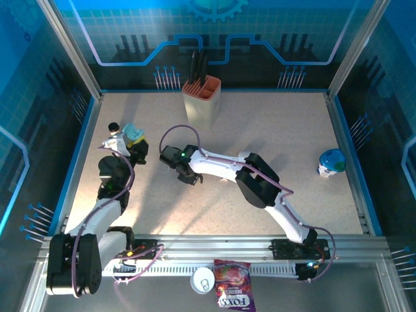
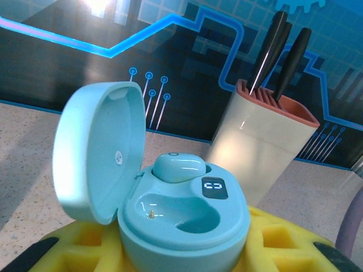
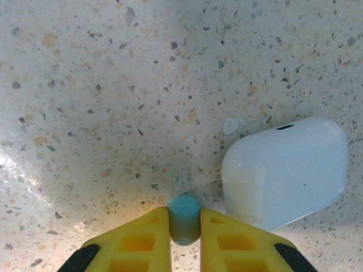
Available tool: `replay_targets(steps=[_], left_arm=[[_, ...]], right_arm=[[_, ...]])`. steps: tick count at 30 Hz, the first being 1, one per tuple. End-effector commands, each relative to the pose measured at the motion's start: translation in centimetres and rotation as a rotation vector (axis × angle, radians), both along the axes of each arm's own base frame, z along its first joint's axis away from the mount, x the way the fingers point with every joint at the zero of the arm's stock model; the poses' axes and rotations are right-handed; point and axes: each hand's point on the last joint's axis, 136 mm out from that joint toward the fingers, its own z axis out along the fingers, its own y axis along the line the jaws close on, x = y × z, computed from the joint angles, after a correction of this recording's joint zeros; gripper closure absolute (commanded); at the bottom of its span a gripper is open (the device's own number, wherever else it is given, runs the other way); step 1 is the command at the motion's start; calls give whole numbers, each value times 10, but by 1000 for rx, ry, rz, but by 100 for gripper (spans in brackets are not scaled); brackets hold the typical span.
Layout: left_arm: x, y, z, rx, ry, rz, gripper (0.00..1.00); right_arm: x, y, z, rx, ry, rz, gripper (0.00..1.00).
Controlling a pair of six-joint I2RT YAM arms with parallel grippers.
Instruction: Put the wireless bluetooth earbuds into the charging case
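Note:
My left gripper (image 1: pixel 135 147) is shut on a pale teal charging case (image 2: pixel 184 218), its yellow fingers (image 2: pixel 281 241) pressed against the case's base. The lid (image 2: pixel 96 150) stands open to the left. One teal earbud (image 2: pixel 178 166) sits in the far socket, and the near socket (image 2: pixel 181 212) is empty with a small gold pin showing. The same case (image 1: pixel 133 133) is held at the table's left. My right gripper (image 3: pixel 185 226), near the table's middle (image 1: pixel 187 173), is shut on a second teal earbud (image 3: pixel 184 217), just above the speckled tabletop.
A closed white pebble-shaped case (image 3: pixel 285 173) lies right of the right fingers, with a tiny white bit (image 3: pixel 231 126) beside it. A knife block (image 1: pixel 201 99) stands at the back centre. A blue-and-white object (image 1: pixel 331 162) sits far right. A candy bag (image 1: pixel 233 294) lies at the near rail.

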Motion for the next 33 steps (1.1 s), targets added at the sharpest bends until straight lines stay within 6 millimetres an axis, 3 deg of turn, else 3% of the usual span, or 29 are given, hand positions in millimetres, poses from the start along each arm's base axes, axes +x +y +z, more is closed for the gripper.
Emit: replay_targets(steps=[1,6,11,15,19,22,25,28,33], left_arm=[[1,-7,18,-4,-74,-54,71],[1,-17,20,1,-96,-110,71],[1,-35,21,52,-133,-171,71],[1,-63,19,119,-163,-255,71],[-1,-98,20,198,-204,-345,71],[-6,-127,21,301,-249,-384,71],[-6,-144,20,345,-263,-410,71],[-7,-162,18,381,-276,-458,72],[-16,-196,10,461,-310,-556,71]], right_arm=[[-3,-4,-5,-31,16,-8,85],[-2,-8,25,120,33,-73,85],[-4,-20,70,359,69,-158,85],[-6,-33,114,621,137,-230,85],[-14,-33,165,915,248,-222,85],[-21,-35,203,1068,281,-185,85],[-30,-35,234,1170,292,-130,84],[-42,-31,254,1229,317,-53,82],[-44,-25,263,1266,330,-22,83]])
